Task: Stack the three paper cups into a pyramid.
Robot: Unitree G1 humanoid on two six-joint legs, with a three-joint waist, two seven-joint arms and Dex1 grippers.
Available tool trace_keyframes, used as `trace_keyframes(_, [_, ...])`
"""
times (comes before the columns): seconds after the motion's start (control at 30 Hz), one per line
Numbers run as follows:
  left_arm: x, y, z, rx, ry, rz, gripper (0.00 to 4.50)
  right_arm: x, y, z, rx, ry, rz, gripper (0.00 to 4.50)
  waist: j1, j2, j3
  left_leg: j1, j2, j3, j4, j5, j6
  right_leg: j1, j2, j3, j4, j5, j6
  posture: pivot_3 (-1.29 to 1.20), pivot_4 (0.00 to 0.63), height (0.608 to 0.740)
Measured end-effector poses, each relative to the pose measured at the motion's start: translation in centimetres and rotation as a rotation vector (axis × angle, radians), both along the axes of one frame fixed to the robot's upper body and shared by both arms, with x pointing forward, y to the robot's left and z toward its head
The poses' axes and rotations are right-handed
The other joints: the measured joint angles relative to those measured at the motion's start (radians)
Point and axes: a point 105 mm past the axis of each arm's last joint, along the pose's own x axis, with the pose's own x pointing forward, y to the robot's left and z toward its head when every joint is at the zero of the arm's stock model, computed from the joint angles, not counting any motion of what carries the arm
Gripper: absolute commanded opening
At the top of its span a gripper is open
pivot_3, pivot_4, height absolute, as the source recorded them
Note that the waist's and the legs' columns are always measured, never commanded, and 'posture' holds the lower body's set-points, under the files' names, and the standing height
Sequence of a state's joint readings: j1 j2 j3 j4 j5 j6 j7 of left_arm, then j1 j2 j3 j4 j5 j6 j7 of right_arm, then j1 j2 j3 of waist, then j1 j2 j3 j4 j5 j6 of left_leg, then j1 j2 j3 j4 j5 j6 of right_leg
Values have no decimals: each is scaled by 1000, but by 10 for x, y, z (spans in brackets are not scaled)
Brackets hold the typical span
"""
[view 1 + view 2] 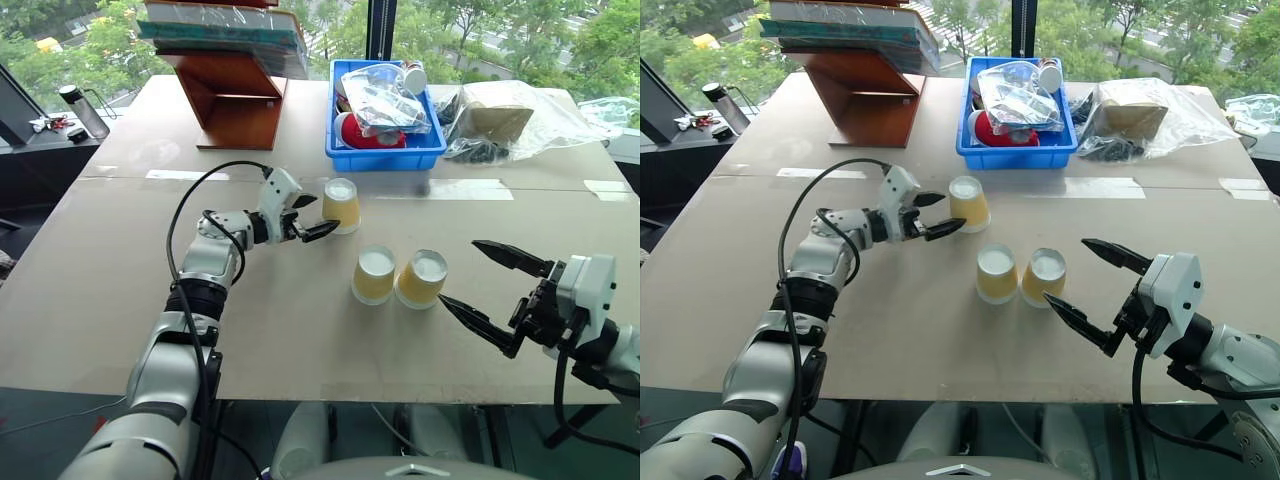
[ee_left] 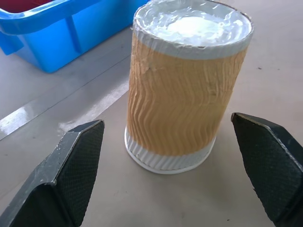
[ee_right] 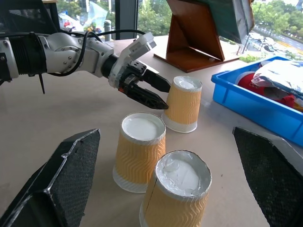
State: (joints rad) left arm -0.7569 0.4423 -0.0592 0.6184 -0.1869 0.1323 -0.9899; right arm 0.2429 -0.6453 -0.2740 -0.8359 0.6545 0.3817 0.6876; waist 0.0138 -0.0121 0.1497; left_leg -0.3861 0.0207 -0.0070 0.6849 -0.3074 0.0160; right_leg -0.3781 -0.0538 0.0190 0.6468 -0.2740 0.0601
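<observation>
Three upside-down paper cups (image 1: 385,249) on the surface (image 1: 300,330): two touching, third apart between open left end effector (image 1: 311,216) fingers. Right end effector (image 1: 487,287) open nearby. Blue bin (image 1: 384,152), wooden stand (image 1: 232,100) behind.

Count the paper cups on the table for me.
3: two upside down side by side, mid-table; a third farther back, between the left end effector fingers. None hidden.

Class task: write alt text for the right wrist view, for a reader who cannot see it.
The left end effector, fingers open, reaches around one upside-down paper cup on a beige table. Two more inverted cups stand side by side nearer the camera; a blue bin sits behind.
</observation>
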Motion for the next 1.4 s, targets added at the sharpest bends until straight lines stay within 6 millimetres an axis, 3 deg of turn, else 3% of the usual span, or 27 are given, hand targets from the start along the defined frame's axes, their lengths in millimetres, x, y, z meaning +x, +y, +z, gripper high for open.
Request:
trace_keyframes(0.3, [7, -18, 16, -23, -35, -36, 4426, 0, -2, -3, -16, 5, -16, 4427, -2, 0, 0, 0, 0, 0, 0, 0, 0, 0, 0, 0, 0, 0, 0, 0, 150, 740])
trace_keyframes(0.47, [7, -20, 17, -25, -34, -41, 2460, 0, -2, -3, -16, 6, -21, 4500, -2, 0, 0, 0, 0, 0, 0, 0, 0, 0, 0, 0, 0, 0, 0, 0, 150, 740])
trace_keyframes(0.77, [0, -14, 22, -6, -43, -79, 2460, -2, -4, -7, -18, 25, -41, 4500, -2, 0, 0, 0, 0, 0, 0, 0, 0, 0, 0, 0, 0, 0, 0, 0, 150, 740])
trace_keyframes(0.97, [-43, -41, 82, -119, -16, -374, 2460, -5, -18, -10, -29, 50, -98, 4500, 0, 0, 0, -1, 0, -1, 1, 0, 0, 0, 0, 0, 0, 0, 0, 0, 150, 740])
trace_keyframes(1.03, [-56, -51, 93, -119, 4, -457, 2460, -7, -22, -11, -33, 57, -116, 4500, -1, 0, 0, 0, 0, -1, 1, 0, 0, 0, 0, 0, 1, 0, 0, 0, 150, 740])
trace_keyframes(1.13, [-68, -63, 88, -86, 63, -533, 2460, -9, -29, -14, -37, 66, -138, 4500, -2, 0, 0, 1, 0, 0, 1, 0, 0, 0, 1, 1, 1, 0, 0, 0, 150, 740])
trace_keyframes(1.4, [-75, -88, 75, -86, 96, -587, 2460, -26, -47, -29, -46, 138, -189, 4500, 0, 0, 0, 0, 0, 0, 1, 0, 0, 0, 0, 2, 1, 0, 0, 0, 150, 740])
